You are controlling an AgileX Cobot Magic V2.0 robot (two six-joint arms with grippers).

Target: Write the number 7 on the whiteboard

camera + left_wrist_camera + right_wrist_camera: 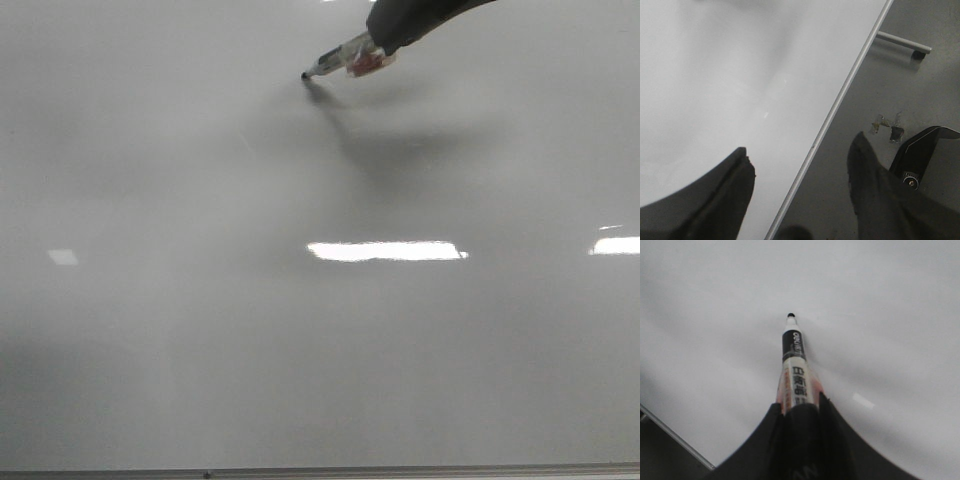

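Observation:
The whiteboard (200, 330) is a glossy pale grey board filling the front view, with glare patches on it. No number 7 or any marker line shows on it. My right gripper (385, 45) comes in from the top right and is shut on a white marker (345, 57) with a black tip. The tip (305, 75) is at or just above the board. In the right wrist view my right gripper (797, 407) clamps the marker (794, 367). My left gripper (800, 155) is open and empty over the board's frame edge (840, 97).
The board's thin grey frame runs along the near edge (320, 472). In the left wrist view a dark floor (920, 90) lies beyond the frame, with a grey metal bar (902, 45) and a black bracket (920, 155).

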